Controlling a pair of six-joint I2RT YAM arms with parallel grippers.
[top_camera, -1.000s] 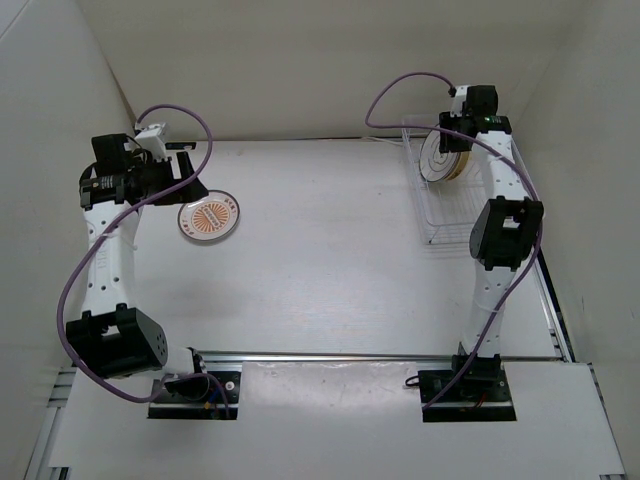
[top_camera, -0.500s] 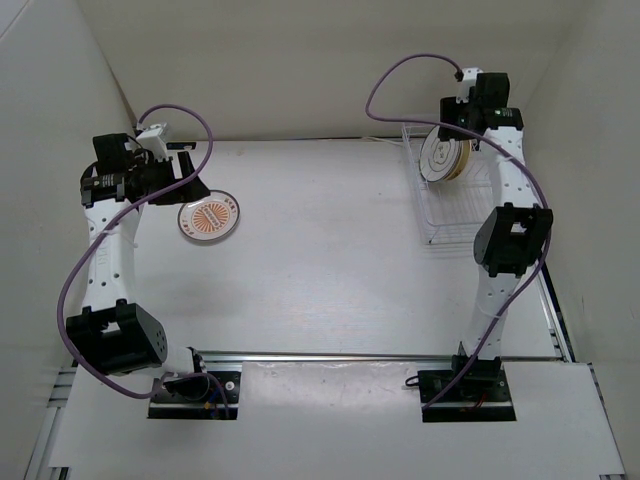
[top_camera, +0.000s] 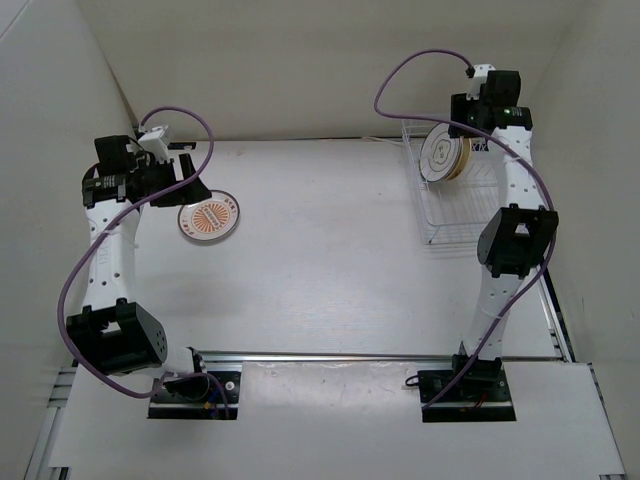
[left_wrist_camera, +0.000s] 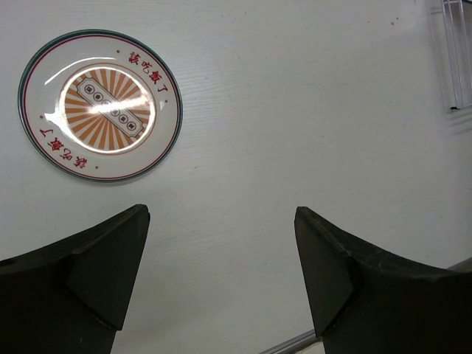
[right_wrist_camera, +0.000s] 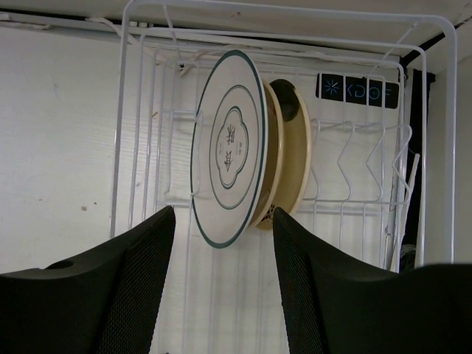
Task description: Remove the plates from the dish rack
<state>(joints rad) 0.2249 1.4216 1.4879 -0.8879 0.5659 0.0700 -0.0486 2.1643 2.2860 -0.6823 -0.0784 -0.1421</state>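
Because the grey plate [right_wrist_camera: 228, 158] stands on edge in front of it, the tan plate [right_wrist_camera: 295, 158] shows me only a curved sliver and a dark spot near its top that I cannot make out. Both are upright in the dish rack [right_wrist_camera: 125, 110], close together. My right claw [right_wrist_camera: 223, 214] hangs near them with its jaws apart and nothing between; its fingers run off the bottom of the wrist view and cover the rack's near wires. My left claw [left_wrist_camera: 221, 214] is spread wide too, empty, over the table [left_wrist_camera: 310, 110], and the orange-rayed plate [left_wrist_camera: 101, 105] lies flat on it, ahead and off to one side, clear of both fingers. Red characters ring that plate's rim, two dark characters sit in the grey plate's centre, and a dark strip [right_wrist_camera: 358, 90] behind the rack carries pale marks — none of it can I read
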